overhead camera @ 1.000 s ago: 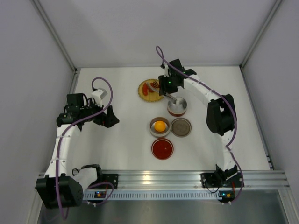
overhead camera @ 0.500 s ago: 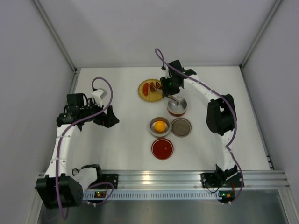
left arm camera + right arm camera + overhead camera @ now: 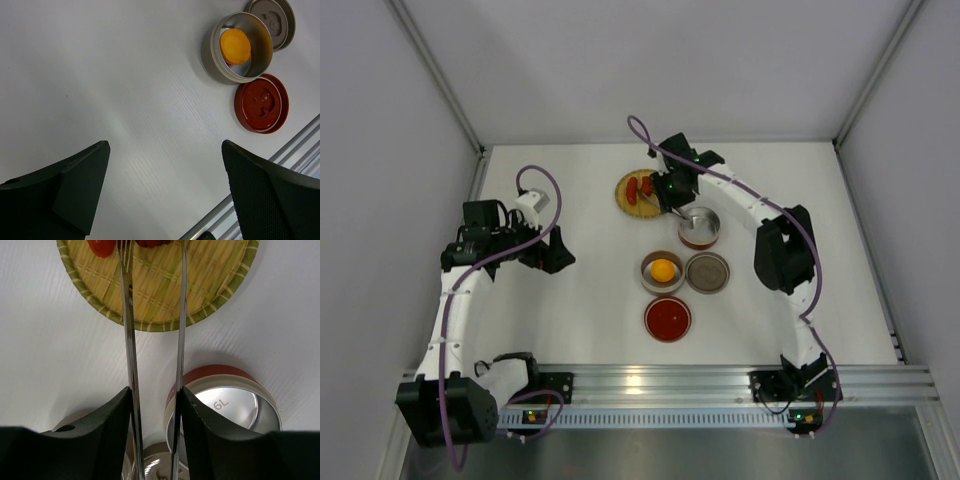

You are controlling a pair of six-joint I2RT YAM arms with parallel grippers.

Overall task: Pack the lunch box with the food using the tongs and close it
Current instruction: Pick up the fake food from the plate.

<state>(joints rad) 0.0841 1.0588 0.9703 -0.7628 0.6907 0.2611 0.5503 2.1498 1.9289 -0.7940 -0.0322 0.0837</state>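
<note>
On the white table (image 3: pixel 590 300), the right fingers (image 3: pixel 107 425) pinch slim shiny metal tongs (image 3: pixel 128 315), whose tips reach over a round woven plate (image 3: pixel 155 290) beside glossy red pieces (image 3: pixel 101 246). The round orange piece (image 3: pixel 235 46) sits in a metal tin (image 3: pixel 215 50). The left fingers (image 3: pixel 75 175) gape wide, empty.

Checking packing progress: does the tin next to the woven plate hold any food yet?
No, in the right wrist view that tin shows only bare shiny metal inside.

Robot lab cell, white table (image 3: pixel 580 300) under the left gripper (image 3: pixel 558 251) and right gripper (image 3: pixel 667 196), grey panel walls (image 3: pixel 650 60) beyond them, aluminium rail (image 3: pixel 670 381) in front.
</note>
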